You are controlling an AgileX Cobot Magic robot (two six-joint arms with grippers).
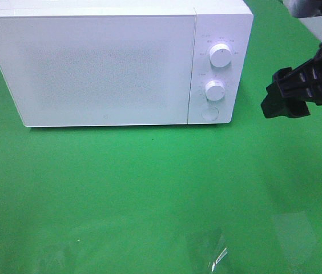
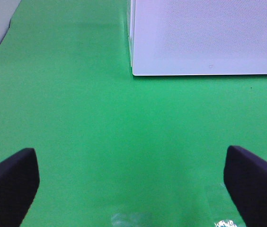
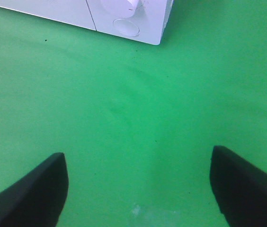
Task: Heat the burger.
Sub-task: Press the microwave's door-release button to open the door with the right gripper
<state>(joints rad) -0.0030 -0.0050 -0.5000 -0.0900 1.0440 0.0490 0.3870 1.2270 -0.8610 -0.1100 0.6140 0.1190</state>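
Right gripper [image 1: 284,103], jaws apart and empty, hangs beside the microwave's [image 1: 109,63] knob [image 1: 214,90] side; left gripper [image 2: 131,182], jaws wide and empty, faces bare green cloth [image 1: 149,188]. Microwave door shut. Burger not visible; its place cannot be told.

black ribbed right claw [image 1: 285,100], left claw [image 2: 133,182] with dark rounded fingers [image 2: 10,182]
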